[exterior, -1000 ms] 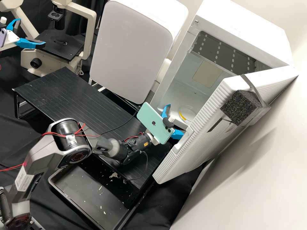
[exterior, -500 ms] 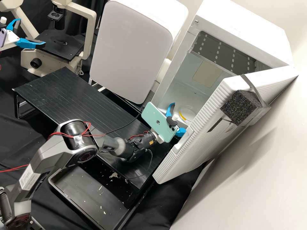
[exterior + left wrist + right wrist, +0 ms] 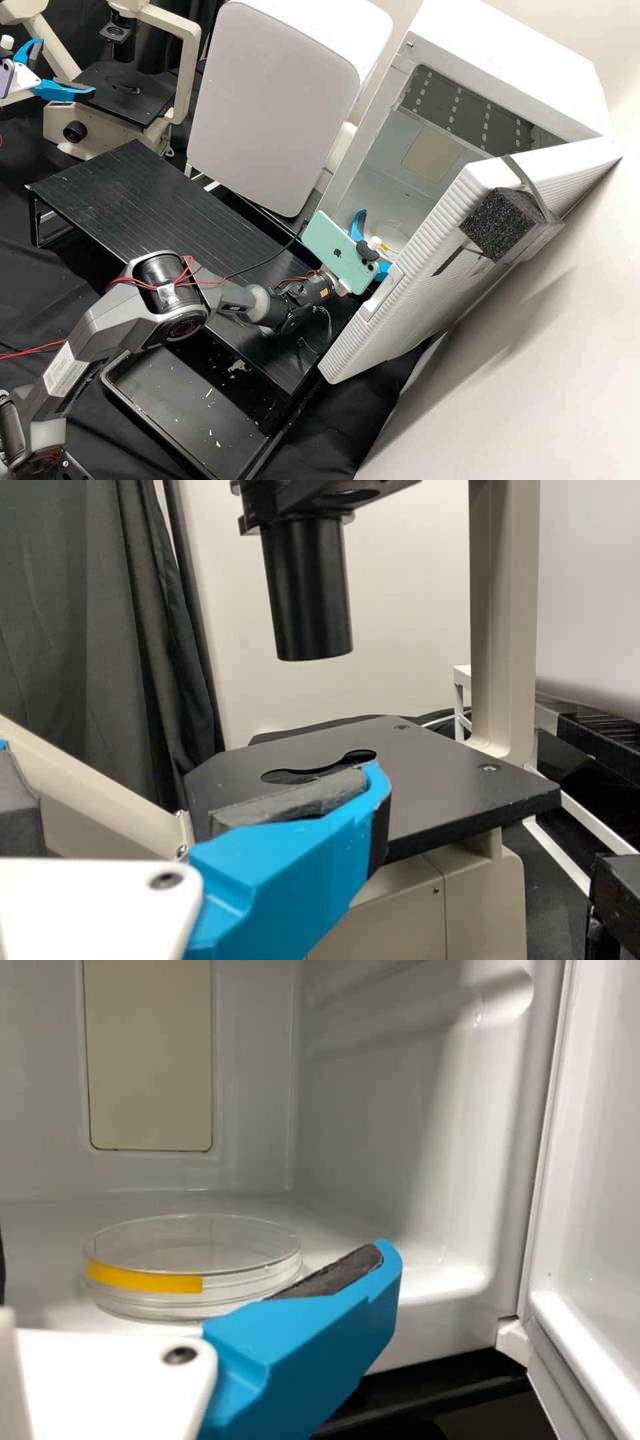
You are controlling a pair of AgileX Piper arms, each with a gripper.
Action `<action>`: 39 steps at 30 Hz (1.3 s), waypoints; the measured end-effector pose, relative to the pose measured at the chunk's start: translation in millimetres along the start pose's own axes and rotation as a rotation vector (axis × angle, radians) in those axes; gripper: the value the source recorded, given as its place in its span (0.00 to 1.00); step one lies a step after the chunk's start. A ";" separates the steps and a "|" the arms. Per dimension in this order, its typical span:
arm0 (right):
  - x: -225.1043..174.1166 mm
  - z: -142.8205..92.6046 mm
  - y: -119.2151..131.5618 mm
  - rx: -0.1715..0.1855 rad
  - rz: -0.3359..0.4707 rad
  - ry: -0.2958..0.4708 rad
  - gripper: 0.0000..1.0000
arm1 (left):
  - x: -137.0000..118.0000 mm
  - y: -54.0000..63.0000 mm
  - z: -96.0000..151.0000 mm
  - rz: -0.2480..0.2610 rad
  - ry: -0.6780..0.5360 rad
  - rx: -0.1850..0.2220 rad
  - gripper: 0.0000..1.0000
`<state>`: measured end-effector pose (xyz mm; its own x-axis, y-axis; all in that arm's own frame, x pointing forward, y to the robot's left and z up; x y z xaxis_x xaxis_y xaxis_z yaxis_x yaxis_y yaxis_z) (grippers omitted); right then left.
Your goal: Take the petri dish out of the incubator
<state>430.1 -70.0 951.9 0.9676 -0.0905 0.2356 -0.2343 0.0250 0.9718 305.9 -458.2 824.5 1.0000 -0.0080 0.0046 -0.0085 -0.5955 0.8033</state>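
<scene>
Petri dish [image 3: 235, 1282]: glossy, clear plastic; incubator door [image 3: 400, 330]: ribbed plastic (curtain [image 3: 80, 610], though: matt cloth).

Dish [image 3: 230, 1250] inside the open incubator [image 3: 390, 1120].
It lies flat on the white floor [image 3: 40, 1230], yellow tape [image 3: 145, 1279] along its side; a blue finger [image 3: 305, 1345] with a dark pad [image 3: 335, 1272] overlaps its edge in view.

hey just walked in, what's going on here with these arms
The right gripper is open at the doorway of the open incubator, close to a clear petri dish with a yellow strip on its side. The dish rests on the incubator's floor, not gripped, so it has yet to come out. The left gripper, open and empty, is by a microscope.
</scene>
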 end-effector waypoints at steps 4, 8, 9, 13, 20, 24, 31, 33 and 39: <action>0.8 -1.3 0.0 -0.013 -0.008 0.007 1.00 | 0.0 0.0 0.0 0.000 0.000 0.000 1.00; 1.7 -2.9 0.1 -0.028 -0.017 0.018 0.00 | 0.0 0.0 0.0 0.000 0.000 0.000 1.00; 1.7 -2.9 0.1 -0.028 -0.017 0.018 0.00 | 0.0 0.0 0.0 0.000 0.000 0.000 1.00; 3.5 -3.5 1.6 -0.030 -0.019 0.010 0.00 | 0.0 0.0 0.0 0.000 0.000 0.000 1.00; 5.6 -1.4 -0.8 -0.018 -0.030 0.009 0.00 | 0.0 0.0 0.0 0.000 0.000 0.000 1.00; 7.0 -2.3 0.4 -0.020 -0.032 0.006 0.00 | 0.0 0.0 0.0 0.000 0.000 0.000 1.00; 7.7 -2.6 1.1 -0.020 -0.034 0.002 0.00 | 0.0 0.0 0.0 0.000 0.000 0.000 1.00; 7.7 -2.5 0.9 -0.021 -0.035 0.001 0.00 | 0.0 0.0 0.0 0.000 0.000 0.000 1.00; 10.0 -5.1 1.0 -0.040 -0.061 0.010 0.00 | 0.0 0.0 0.0 0.000 0.000 0.000 1.00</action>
<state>439.9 -65.8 955.3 0.9810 -0.0836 0.1752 -0.1707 0.0590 0.9836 305.9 -458.2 824.5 1.0000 -0.0080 0.0046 -0.0085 -0.5955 0.8033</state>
